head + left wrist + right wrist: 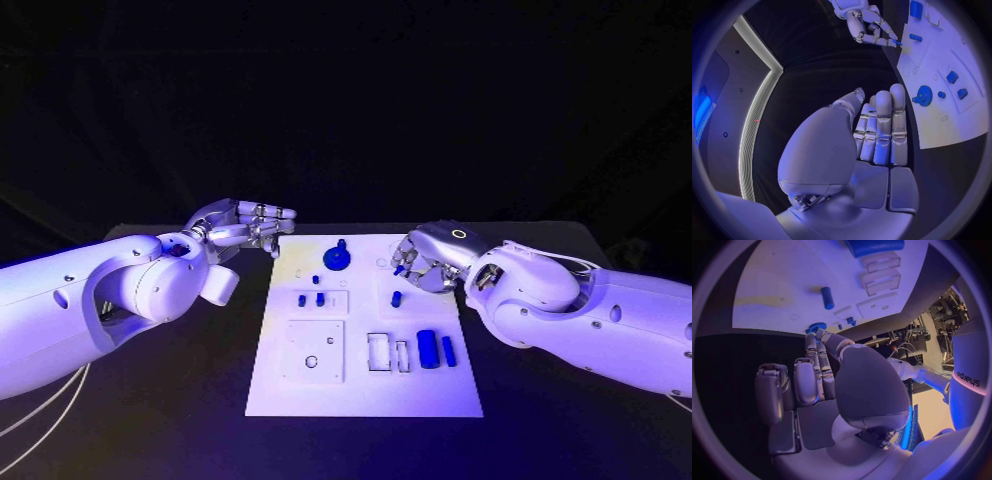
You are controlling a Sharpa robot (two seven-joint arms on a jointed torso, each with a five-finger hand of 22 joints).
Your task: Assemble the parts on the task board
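The white task board [361,385] lies in the middle of the black table. On it are a blue gear [336,258], two small blue blocks [310,299], a short blue peg [397,297] and two blue cylinders [436,347]. My right hand [426,260] hovers over the board's far right part, thumb and a finger pinching a small blue part [897,42] at the tips. My left hand [245,225] is off the board's far left corner, fingers stretched out with nothing in them. From the left wrist, the gear [923,95] lies just past those fingers.
The board [779,285] carries a square recessed plate [313,350] at its near left and small rectangular slots [387,352] beside the cylinders. Bare black table surrounds the board on all sides.
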